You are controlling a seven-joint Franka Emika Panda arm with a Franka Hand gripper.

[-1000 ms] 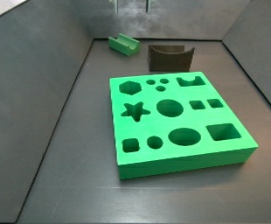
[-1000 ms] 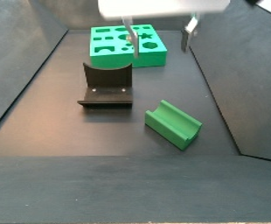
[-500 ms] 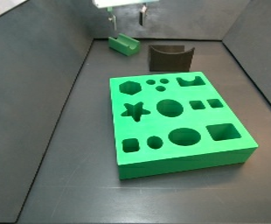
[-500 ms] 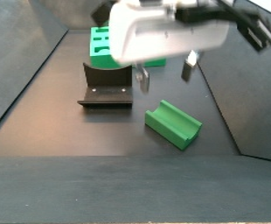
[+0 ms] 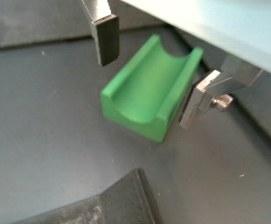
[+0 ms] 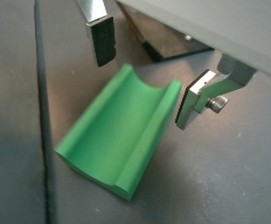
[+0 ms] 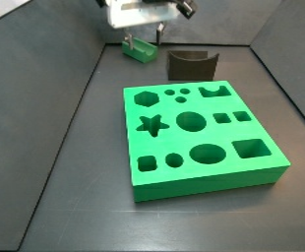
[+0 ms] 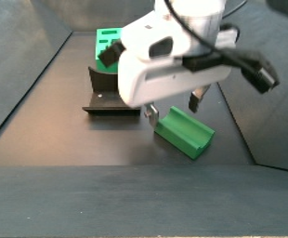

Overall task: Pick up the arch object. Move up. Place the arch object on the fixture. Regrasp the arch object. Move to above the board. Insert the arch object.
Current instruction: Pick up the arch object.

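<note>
The arch object is a small bright green block with a curved groove along its top, lying on the dark floor. My gripper is open and straddles it; one finger stands apart from its side, the other finger sits close against it. From the other wrist camera the arch object lies just under the open gripper. In both side views the gripper hangs low over the arch object. The fixture stands beside it. The board lies flat further off.
Grey walls enclose the floor on all sides, and the arch object lies near the back corner. The fixture's dark edge shows close to the arch object in a wrist view.
The gripper has come down from high above to the arch object, its fingers now on either side of it. The arch object, fixture and board have not moved.
</note>
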